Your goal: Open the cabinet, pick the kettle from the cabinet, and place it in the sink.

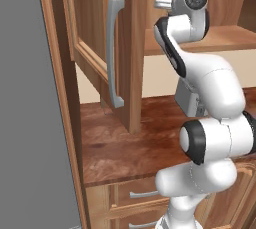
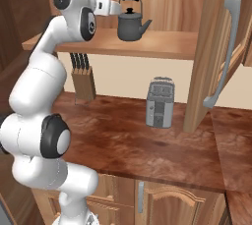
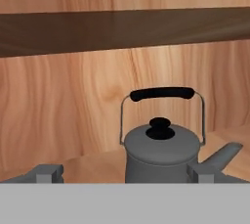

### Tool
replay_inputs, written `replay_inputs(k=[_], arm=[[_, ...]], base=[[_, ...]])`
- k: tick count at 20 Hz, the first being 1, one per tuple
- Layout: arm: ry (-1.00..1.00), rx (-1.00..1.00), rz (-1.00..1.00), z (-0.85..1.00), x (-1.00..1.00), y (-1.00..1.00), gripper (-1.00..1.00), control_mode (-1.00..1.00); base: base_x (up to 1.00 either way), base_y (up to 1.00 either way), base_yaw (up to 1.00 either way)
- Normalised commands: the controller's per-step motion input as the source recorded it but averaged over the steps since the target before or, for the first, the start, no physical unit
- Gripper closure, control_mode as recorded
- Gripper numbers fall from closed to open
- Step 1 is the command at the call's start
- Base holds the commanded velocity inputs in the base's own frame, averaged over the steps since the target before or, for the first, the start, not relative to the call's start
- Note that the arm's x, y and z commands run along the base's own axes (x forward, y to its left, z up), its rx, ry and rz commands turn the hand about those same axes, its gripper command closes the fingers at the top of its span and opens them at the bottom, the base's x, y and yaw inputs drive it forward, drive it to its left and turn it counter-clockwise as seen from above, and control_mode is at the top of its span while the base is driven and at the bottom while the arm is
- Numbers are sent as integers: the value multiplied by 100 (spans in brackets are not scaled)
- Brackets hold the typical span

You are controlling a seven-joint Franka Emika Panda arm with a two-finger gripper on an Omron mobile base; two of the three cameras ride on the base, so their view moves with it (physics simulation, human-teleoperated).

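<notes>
Standing open across the top of the right base view, the warm brown wooden wall cabinet (image 2: 216, 52) has its doors swung aside so the shelf can be reached. At upper centre, the small dark grey metal kettle (image 2: 130, 22) sits upright on that shelf. Just left of it, the two-finger gripper (image 3: 125, 173) is spread wide and empty, lined up to straddle the body.

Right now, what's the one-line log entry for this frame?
cabinet: doors open | kettle: upright on shelf, not held | gripper: open, fingertips short of kettle | sink: not reached | toaster: on counter
</notes>
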Motion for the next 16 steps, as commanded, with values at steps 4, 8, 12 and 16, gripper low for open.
replay_inputs(k=[4, 8, 12, 16], arm=[[0, 1, 0, -2, 23, 0, -100, -100], [0, 0, 0, 0, 28, -1, -100, -100], [0, 0, 0, 0, 24, -5, -100, -100], [0, 1, 0, -3, 24, -4, -100, -100]], base=[[0, 0, 0], [0, 0, 0], [0, 0, 0], [0, 0, 0]])
